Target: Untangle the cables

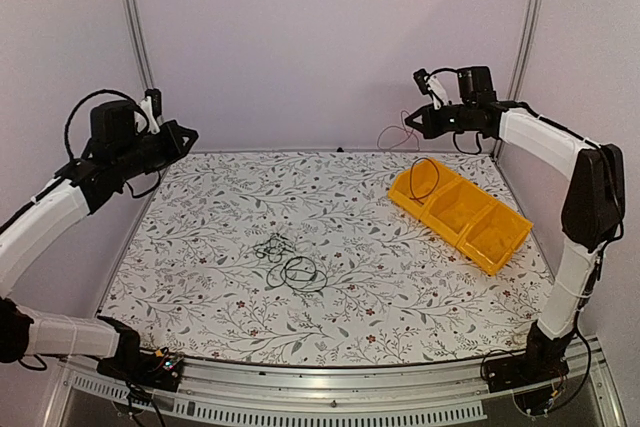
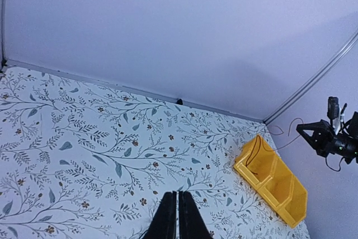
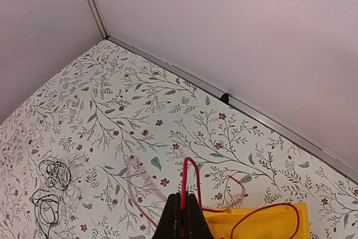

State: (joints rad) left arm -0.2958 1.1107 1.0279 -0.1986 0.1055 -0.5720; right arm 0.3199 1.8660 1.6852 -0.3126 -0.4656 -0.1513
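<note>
Cables (image 1: 291,265) left of yellow bin (image 1: 498,245)

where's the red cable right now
The red cable is pinched in the right gripper, far right of the top view, trailing into the far end compartment of the yellow bin.

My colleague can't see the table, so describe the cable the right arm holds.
Find the yellow bin on the far right of the table. Above its far end the right gripper is shut on a thin red cable, which trails down into the bin's far compartment. It's red and lifted, unlike the black tangles lying mid-table.
</note>
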